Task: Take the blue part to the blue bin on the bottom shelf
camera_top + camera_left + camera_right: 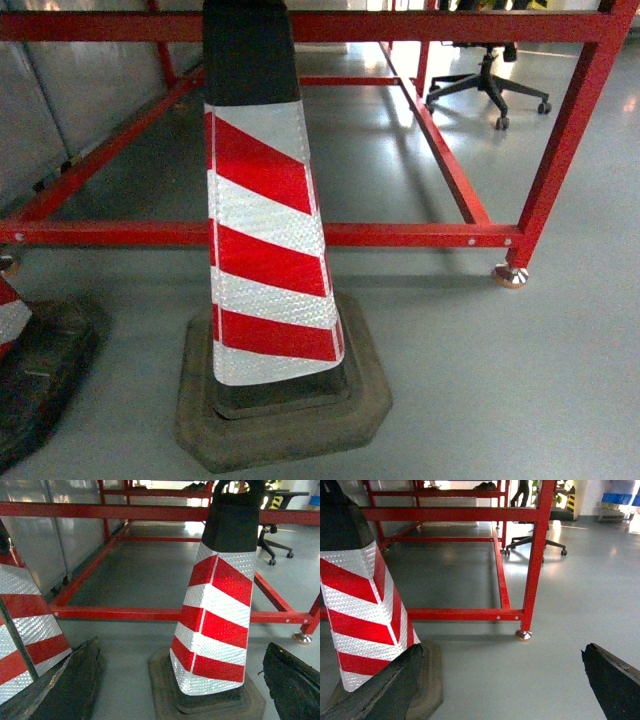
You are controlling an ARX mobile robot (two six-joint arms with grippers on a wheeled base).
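- A red-and-white striped reflective traffic cone [265, 270] with a black top is seen standing upright on its dark, worn rubber base [290, 425], close in front of the head camera.
- Behind the cone, a red-painted steel frame [400, 235] is seen, its low rail running across the grey floor [500, 380] and its corner post resting on a round metal foot [510, 276].
- A second striped cone [10, 320] is partly shown at the left edge of the head view, on its own dark base.
- A black office chair [488, 85] on castors is seen beyond the frame, well apart from the cone.
- In the left wrist view, the left gripper [175, 690] is shown with its dark fingers [295, 682] spread wide at the lower corners, nothing held between them.
- In the right wrist view, the right gripper [500, 690] is likewise shown spread apart and holding nothing, its dark fingers [612, 680] at the lower edges, one just beside the cone's base.
- The blue part, the blue bin and the bottom shelf are not seen in any view; only something blue and blurred [620, 497] is seen far off in the right wrist view, and it cannot be identified.
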